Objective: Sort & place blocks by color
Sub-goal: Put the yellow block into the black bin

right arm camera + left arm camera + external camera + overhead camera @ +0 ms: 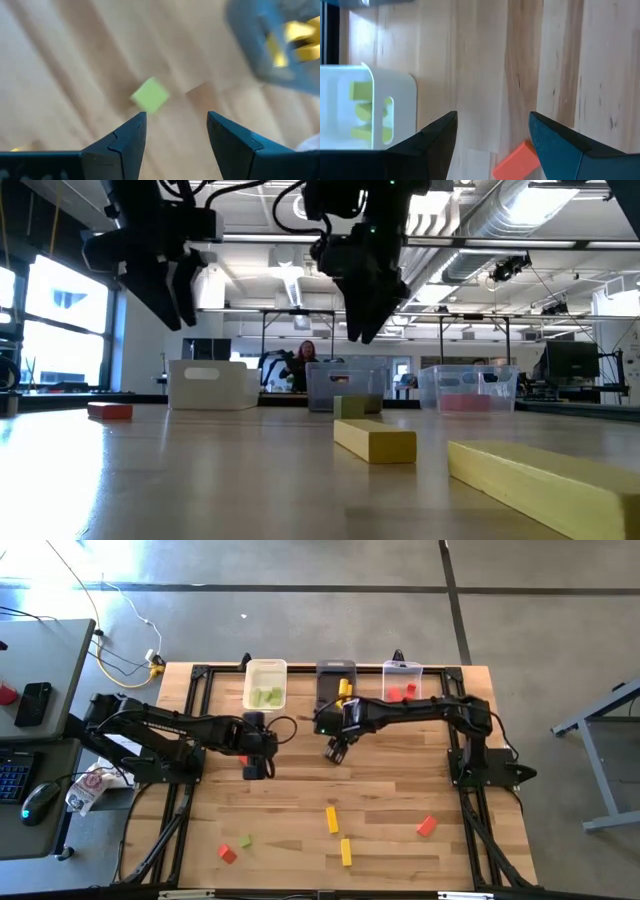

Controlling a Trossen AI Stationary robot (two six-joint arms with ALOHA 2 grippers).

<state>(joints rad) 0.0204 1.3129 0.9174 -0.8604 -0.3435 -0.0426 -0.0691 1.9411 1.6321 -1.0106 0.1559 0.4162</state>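
Blocks left on the near table, by my count from the high view: two yellow bars [332, 819] [346, 852], a red block [427, 826] to their right, and a red [228, 854] and green [245, 841] pair at the near left.

Mid-table: both arms are raised and neither is carrying anything. Left gripper [256, 768] has its jaws part open, nothing between them; its wrist view shows a red block [517, 161] on the wood just under the fingers, hidden by the arm from above. Right gripper [334, 752] likewise has parted, unloaded jaws; its wrist view shows a green cube [150, 95] lying on the table just ahead of the fingers. I cannot find that cube in the high view.

Far edge: white bin [266, 667] holds green, dark bin [335, 669] yellow, clear bin [402, 670] red.

Judgement: I am between picks, sorting over halfway.

Next move:
- left drops onto the red block beneath it, then must cross to the clear bin;
- right takes the green cube, bound for white;
- the paths cross, so I would sequence them.
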